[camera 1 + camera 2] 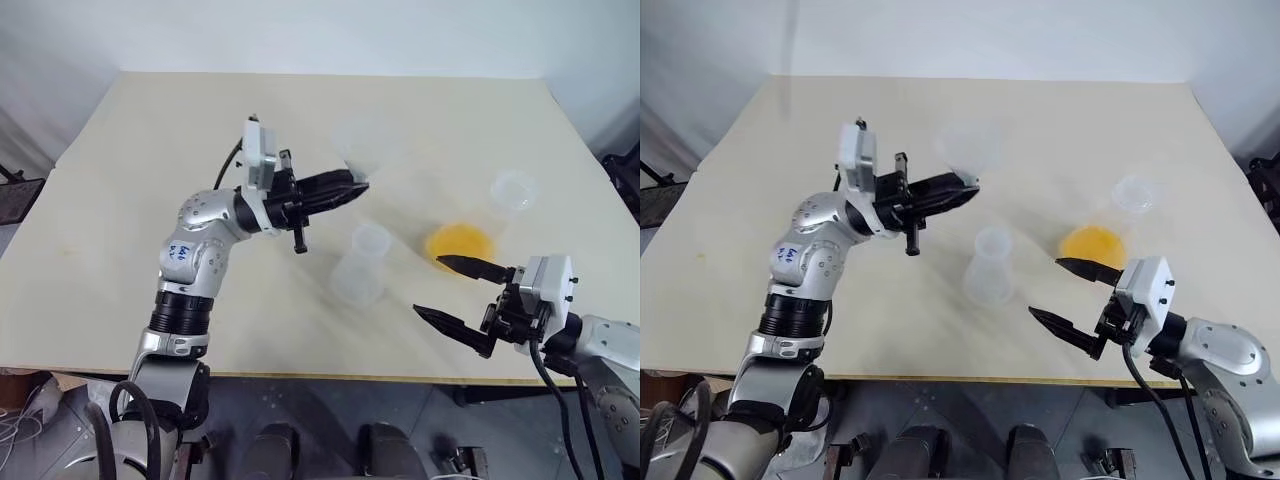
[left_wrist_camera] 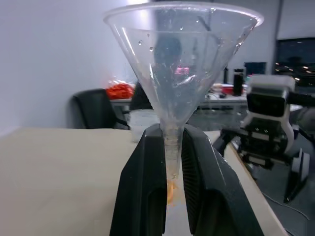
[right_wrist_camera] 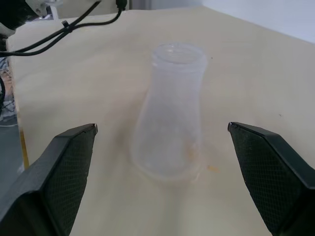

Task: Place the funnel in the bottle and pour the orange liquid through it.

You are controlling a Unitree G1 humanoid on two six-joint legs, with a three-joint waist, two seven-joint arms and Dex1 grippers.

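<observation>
**Soft, even light; clear plastics nearly vanish**

Diffuse overhead light falls evenly on the pale beige worktop (image 1: 150, 200), leaving only faint, soft-edged shadows. The small clear plastic funnel (image 2: 179, 73) shows small glints, and the room behind it is blurred. The frosted translucent cone-shaped bottle (image 3: 172, 113) looks hazy against the worktop.

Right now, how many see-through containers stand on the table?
2: the bottle mid-table, and a flask holding orange liquid to its right. The claw-held funnel isn't counted.
</observation>
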